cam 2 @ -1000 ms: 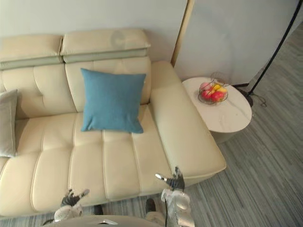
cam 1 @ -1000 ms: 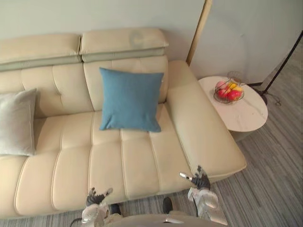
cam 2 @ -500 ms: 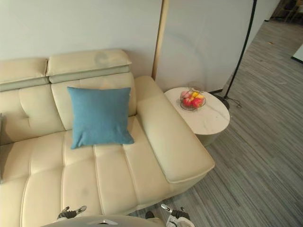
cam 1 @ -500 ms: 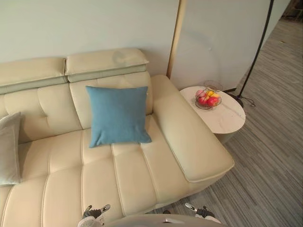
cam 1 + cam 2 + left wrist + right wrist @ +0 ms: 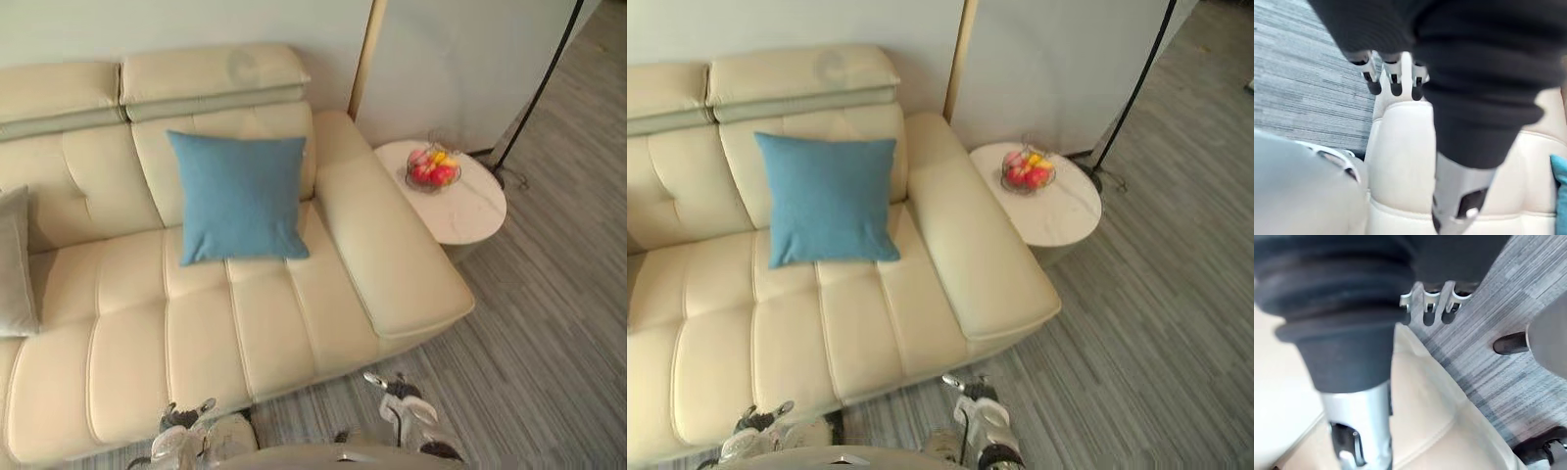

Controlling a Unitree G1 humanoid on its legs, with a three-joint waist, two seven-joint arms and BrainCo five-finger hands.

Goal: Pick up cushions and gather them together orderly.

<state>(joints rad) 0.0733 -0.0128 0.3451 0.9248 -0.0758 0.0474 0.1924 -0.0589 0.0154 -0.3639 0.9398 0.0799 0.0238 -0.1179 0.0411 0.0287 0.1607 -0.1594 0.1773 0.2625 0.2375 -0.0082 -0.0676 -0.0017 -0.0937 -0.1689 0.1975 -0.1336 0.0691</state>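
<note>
Reach left hand [image 5: 184,421] and right hand [image 5: 399,391], both empty with fingers loosely spread, well forward to the blue cushion [image 5: 238,196] propped far ahead against the back of the sofa [image 5: 279,328], then pinch opposite edges evenly.

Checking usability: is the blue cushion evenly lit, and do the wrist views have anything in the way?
Left eye view: the blue cushion is evenly lit, no glare, with a soft shadow on the sofa beneath it. Left wrist view: the left hand's dark cover hides much of the sofa. Right wrist view: the right hand's cover does likewise.
</note>
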